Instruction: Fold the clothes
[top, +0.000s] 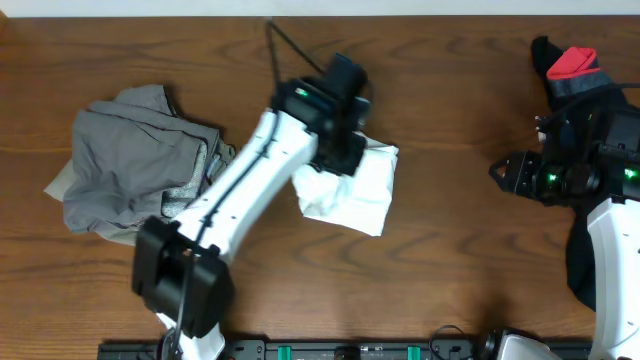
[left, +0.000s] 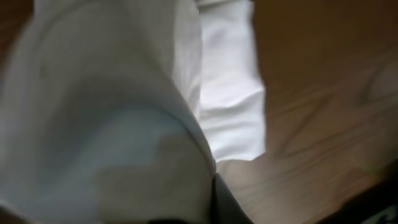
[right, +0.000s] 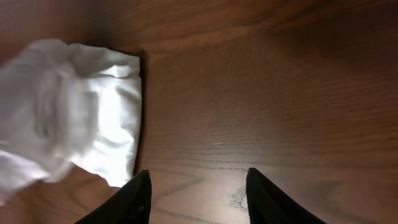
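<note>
Two arms in frame, wood counter (top: 450, 250). My left arm (top: 240, 190) reaches diagonally up to mid-counter, and its jaws sit on the upper left edge of the white garment (top: 350, 185). Left jaws are closed, pinching that white fabric. In the left wrist view the cloth (left: 112, 124) rises right up against the lens and fills most of the frame, blurred. A flatter strip of the same garment (left: 230, 93) lies on the counter (left: 323, 93) beyond it. No print visible on it from any view.

The white garment lies bunched at the counter's middle, roughly folded, with creased edges. It is well apart from the grey pile.

My right arm (top: 610, 260) is at the right edge, its jaws pointing left toward the middle. Right jaws are open and hold nothing. In the right wrist view the two dark fingertips (right: 140, 196) stand apart with bare wood between them. The white garment (right: 99, 106) shows ahead and to the left in that view, near but not touching the fingertips, and its left part is blurred.

Grey-khaki clothes (top: 130, 165) sit in a crumpled heap at the counter's left, partly under my left arm. A black-and-red piece (top: 570, 65) lies at the top right corner, just beside the right arm. More dark cloth (top: 577, 270) lies along the right edge; I cannot tell what it is.
</note>
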